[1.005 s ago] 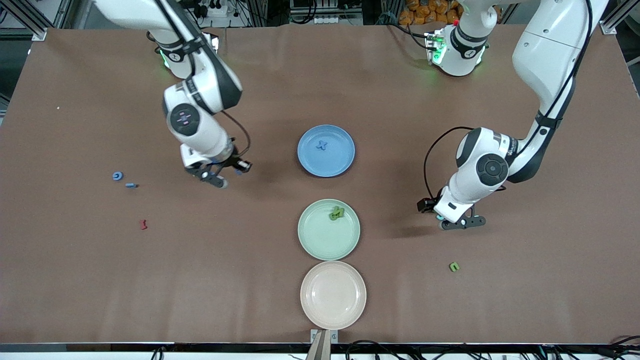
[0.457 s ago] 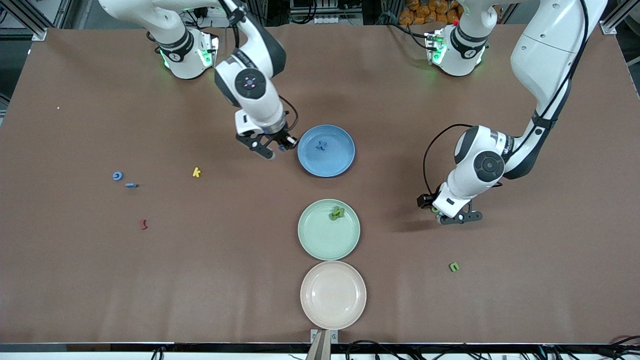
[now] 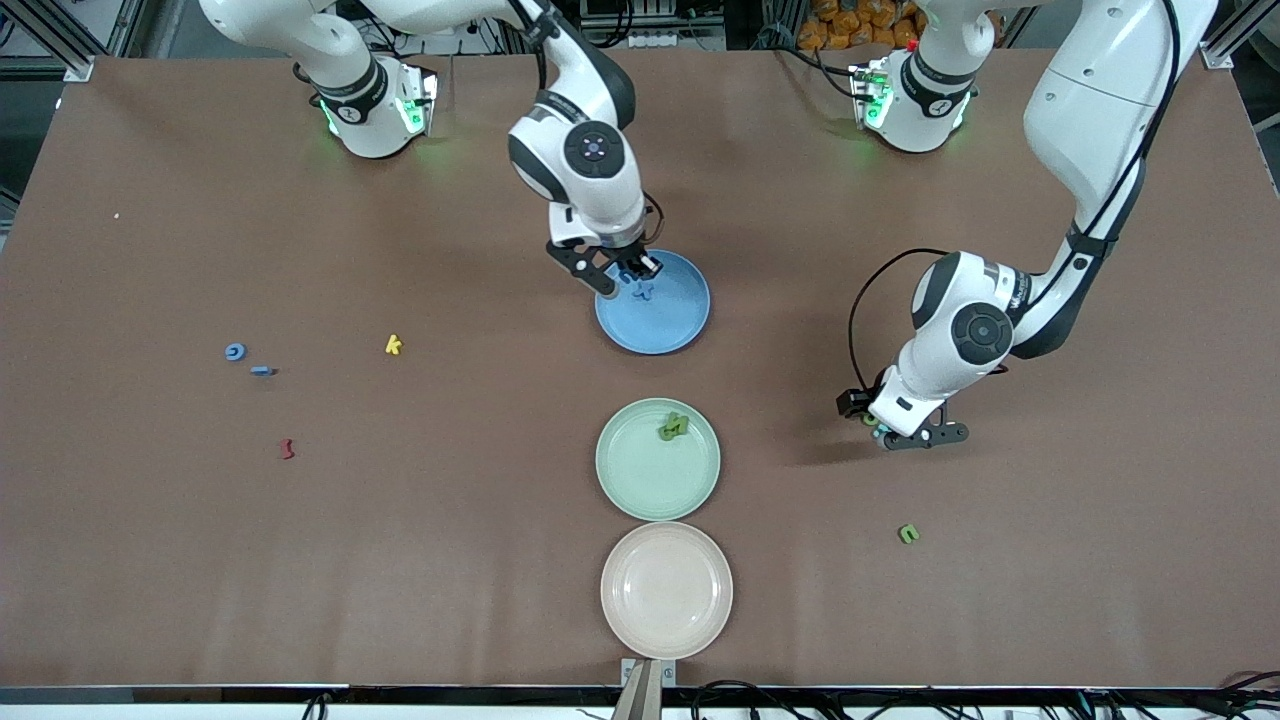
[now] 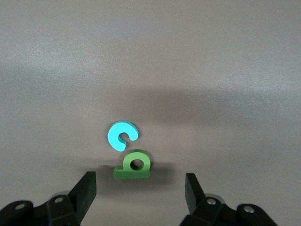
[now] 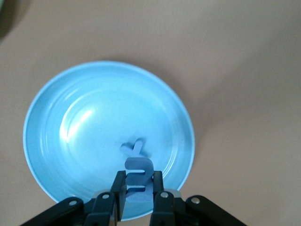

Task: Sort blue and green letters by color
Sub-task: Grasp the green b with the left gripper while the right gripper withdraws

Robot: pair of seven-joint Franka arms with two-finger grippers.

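The right gripper point(image 3: 622, 279), which a second ago hung over bare table near the yellow k point(image 3: 393, 344) and half a second ago stood just off the rim of the blue plate point(image 3: 680, 325), is now over that plate's edge at about 10 o'clock from its centre, its fingers clamped on a blue letter point(image 5: 137, 178). Directly below, a blue x-shaped letter point(image 3: 644, 291) lies in the plate. The left gripper point(image 3: 912, 436) has shifted only slightly and hovers low over the table toward the left arm's end, fingers spread wide on either side of a green letter with a round hole point(image 4: 133, 165); a light blue c-shaped letter point(image 4: 122, 135) lies just beside that green one, their edges nearly meeting. The remaining pieces are unmoved: green letters point(image 3: 673, 426) lie piled in the pale green plate point(image 3: 630, 480), at about 1 o'clock from its centre; a green n-shaped letter point(image 3: 908, 533) lies at 6 o'clock from the left gripper; a round blue letter point(image 3: 235, 351) and a small blue bar-shaped letter point(image 3: 261, 371) lie side by side toward the right arm's end, with a dark red letter point(image 3: 287, 449) nearer the front camera. The cream plate point(image 3: 625, 620) sits at 6 o'clock from the green plate.
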